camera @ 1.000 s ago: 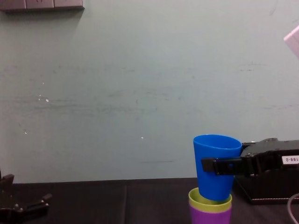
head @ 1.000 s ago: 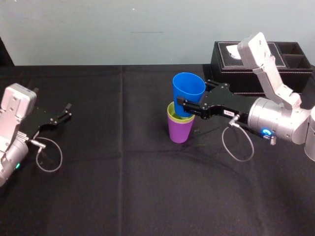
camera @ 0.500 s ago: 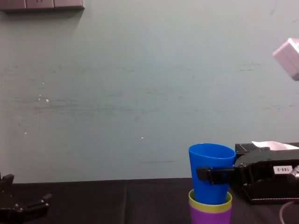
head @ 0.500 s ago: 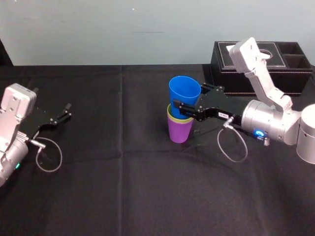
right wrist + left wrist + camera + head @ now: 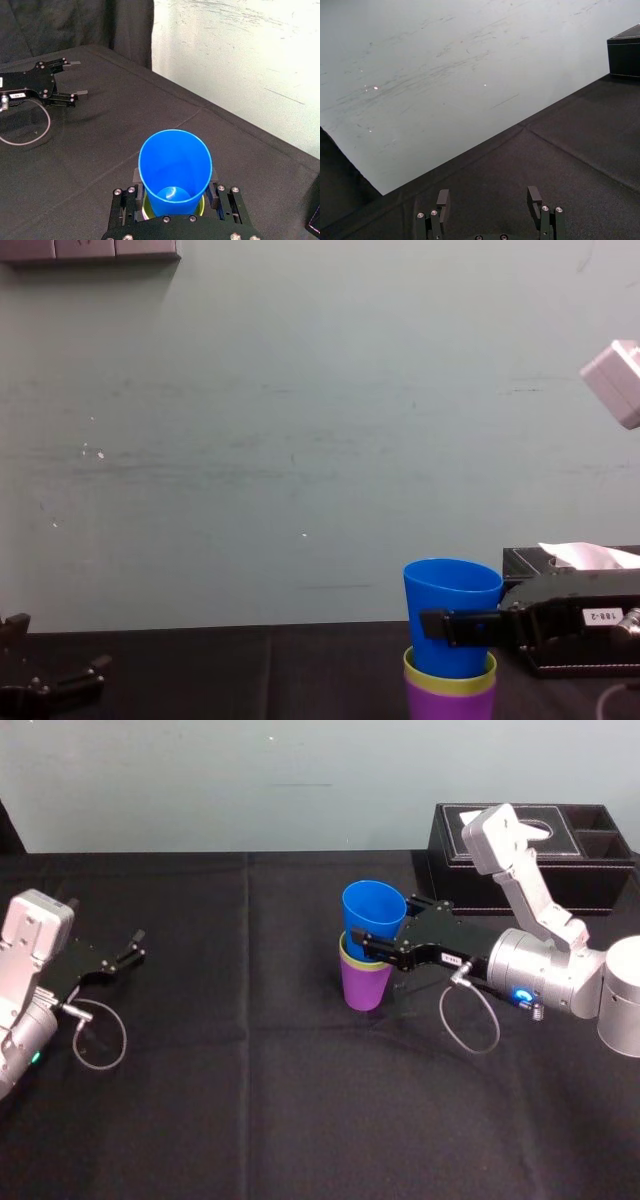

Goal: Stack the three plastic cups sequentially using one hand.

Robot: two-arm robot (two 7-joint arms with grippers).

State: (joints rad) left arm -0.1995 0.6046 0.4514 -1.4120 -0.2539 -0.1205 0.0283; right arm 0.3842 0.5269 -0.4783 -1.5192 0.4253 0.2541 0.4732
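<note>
3 plain tapered cups, one per colour: blue [image 5: 373, 915] in lime [image 5: 350, 957] in purple [image 5: 366, 988], upright, centre of table [image 5: 250, 1110]. Right pincer [image 5: 376, 932] pinching blue. Left pincer [image 5: 138, 946] spread, parked left.

Right claw [image 5: 436, 624] white label [image 5: 597, 616]: "188-2", approx.

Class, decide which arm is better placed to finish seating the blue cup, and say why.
Right. The right pincer holds the blue cup, partly nested in the green cup. The left pincer sits open, far to the left.
</note>
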